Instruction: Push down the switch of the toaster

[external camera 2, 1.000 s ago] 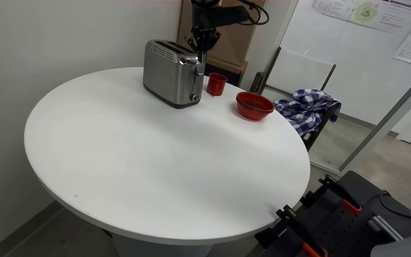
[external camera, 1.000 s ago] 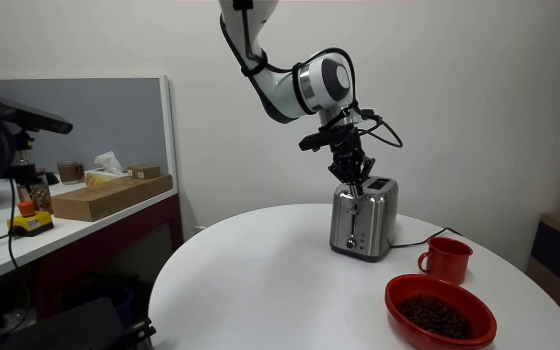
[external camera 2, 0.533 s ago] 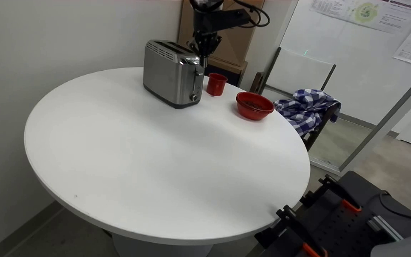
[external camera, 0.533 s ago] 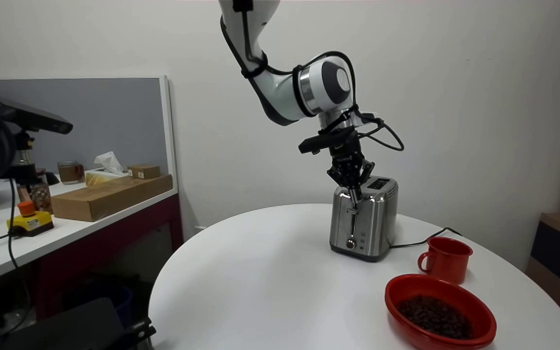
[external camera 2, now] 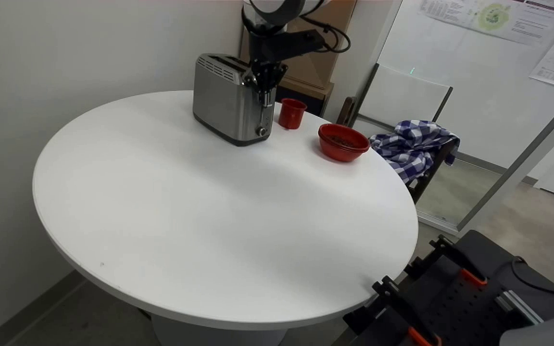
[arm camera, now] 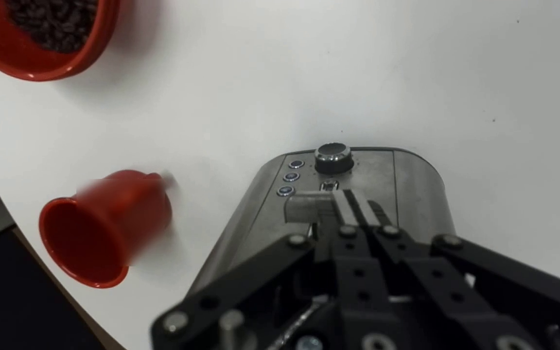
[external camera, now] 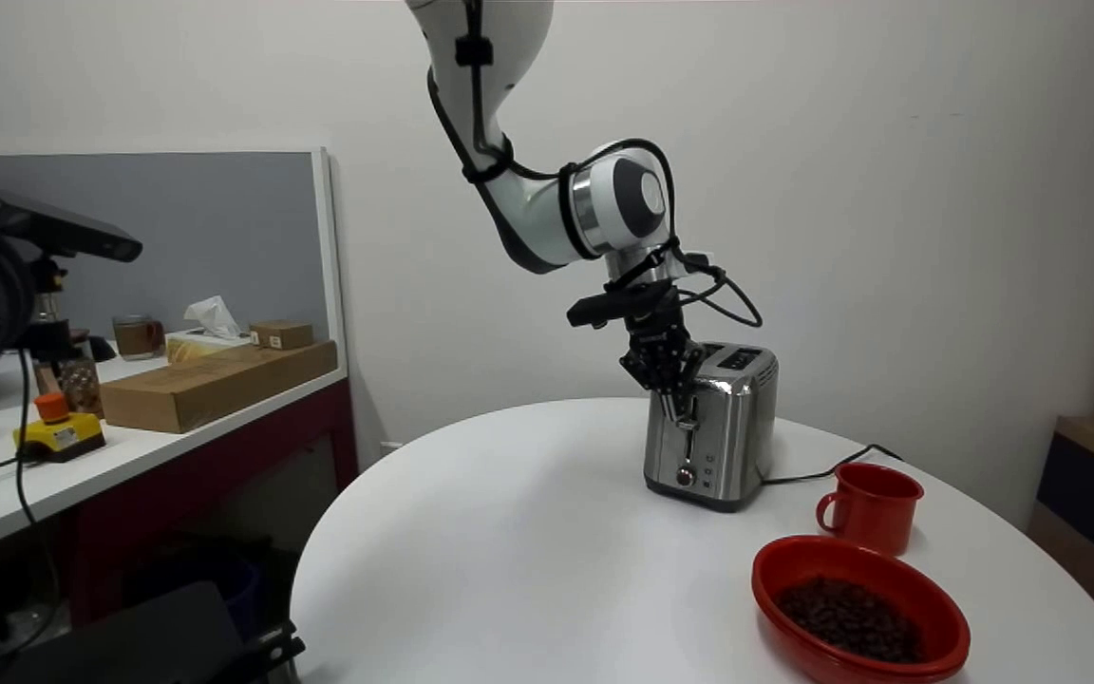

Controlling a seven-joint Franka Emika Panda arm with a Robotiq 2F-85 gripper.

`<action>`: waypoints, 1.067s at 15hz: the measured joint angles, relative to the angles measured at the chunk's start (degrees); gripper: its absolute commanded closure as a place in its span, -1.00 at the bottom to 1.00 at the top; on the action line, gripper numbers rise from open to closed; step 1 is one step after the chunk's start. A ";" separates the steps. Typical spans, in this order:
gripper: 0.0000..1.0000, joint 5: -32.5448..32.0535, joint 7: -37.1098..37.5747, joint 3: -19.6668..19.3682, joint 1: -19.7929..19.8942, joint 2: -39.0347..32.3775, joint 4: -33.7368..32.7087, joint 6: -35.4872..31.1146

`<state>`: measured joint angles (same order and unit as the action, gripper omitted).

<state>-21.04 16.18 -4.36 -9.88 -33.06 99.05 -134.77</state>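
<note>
Toaster (external camera: pixel 737 446) upright on the white table (external camera 2: pixel 185 216), near the wall (external camera 2: pixel 113 48). Switch (arm camera: pixel 303 208) is on its end, above the knob (arm camera: pixel 333 158). Gripper (arm camera: pixel 355 206) is in front of that end, jaws pressed together, right at the switch. Can't tell if it touches.

Around: red mug (external camera: pixel 879 503) near the toaster, red bowl (external camera: pixel 794 641) of dark beans (external camera: pixel 846 613) past it, both off to one side of the gripper. Cord (external camera: pixel 832 472) runs from the toaster to behind the mug. Desk (external camera: pixel 132 446) with carton (external camera: pixel 253 385) and e-stop (external camera: pixel 53 408) well apart.

Hidden: gripper covers part of the switch in every view. Bowl is cut off in the wrist view and at the bottom of an exterior view. Mug partly smeared in the wrist view. Arm (external camera: pixel 528 209) cut off at the top in both exterior views.

View differences: wrist view gives three clear buttons (arm camera: pixel 291 177); tiny from outside. Track (external camera: pixel 689 445) below the switch reads well in an exterior view. Checked cloth (external camera 2: pixel 411 139) and side vents (external camera 2: pixel 217 67) show only in an exterior view.
</note>
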 measured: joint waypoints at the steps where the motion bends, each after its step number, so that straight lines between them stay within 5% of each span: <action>1: 0.97 -0.09 0.37 -0.16 -0.10 -0.54 -0.03 -0.40; 15: 0.99 -0.03 1.85 -0.52 -0.45 -5.69 -2.01 -2.33; 16: 0.52 -0.03 1.84 -0.55 -0.48 -5.70 -2.04 -2.30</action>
<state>-21.07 18.03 -4.91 -10.36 -38.76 97.01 -137.06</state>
